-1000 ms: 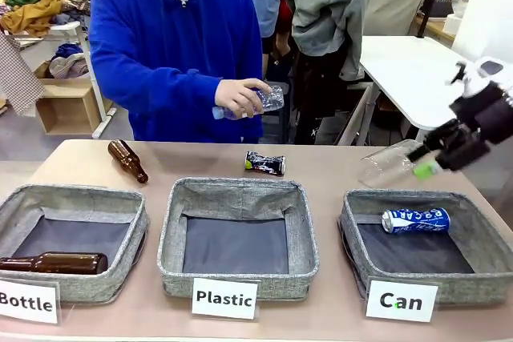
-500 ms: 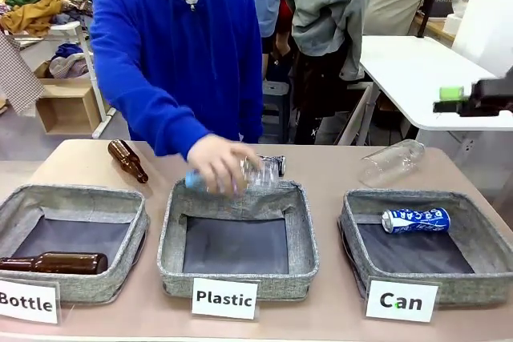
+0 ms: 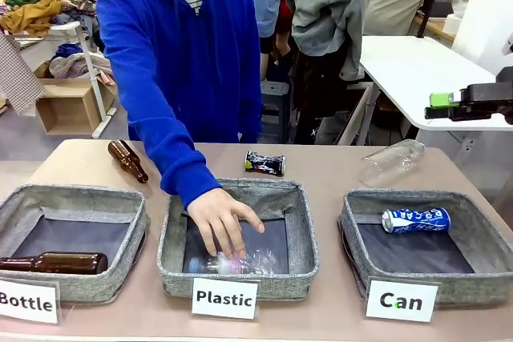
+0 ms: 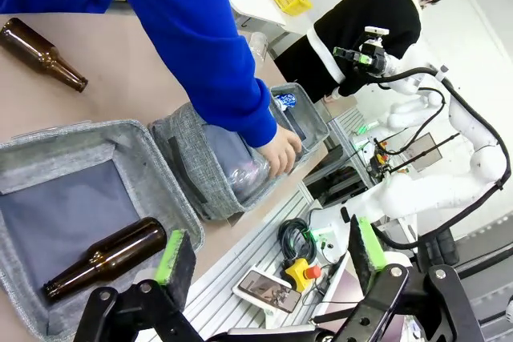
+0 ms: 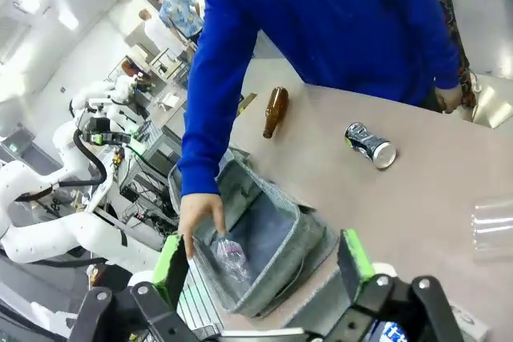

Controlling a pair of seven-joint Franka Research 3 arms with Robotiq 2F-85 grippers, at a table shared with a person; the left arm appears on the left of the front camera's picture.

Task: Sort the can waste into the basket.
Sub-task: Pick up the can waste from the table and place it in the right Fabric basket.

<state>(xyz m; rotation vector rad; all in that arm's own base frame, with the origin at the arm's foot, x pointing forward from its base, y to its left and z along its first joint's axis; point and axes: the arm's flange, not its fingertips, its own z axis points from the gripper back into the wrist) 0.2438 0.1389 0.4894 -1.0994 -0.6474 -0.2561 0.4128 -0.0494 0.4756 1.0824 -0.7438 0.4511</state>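
Note:
The blue and white can lies on its side in the grey basket behind the "Can" card. On the table behind the middle bin lies the black dented can, which the right wrist view catches as well. My right gripper hangs high at the far right, above the table and away from both cans; its wrist view shows it open and holding nothing. My left gripper is open and bare too, off the table's left end.
A person in a blue hoodie has a hand in the Plastic bin, on a clear bottle. Another clear bottle lies behind the Can basket. One brown bottle is on the table, another in the Bottle bin.
The person's hand brought the clear bottle down from chest height into the Plastic bin. My right gripper rose a little, from well above the table to a higher spot at the right.

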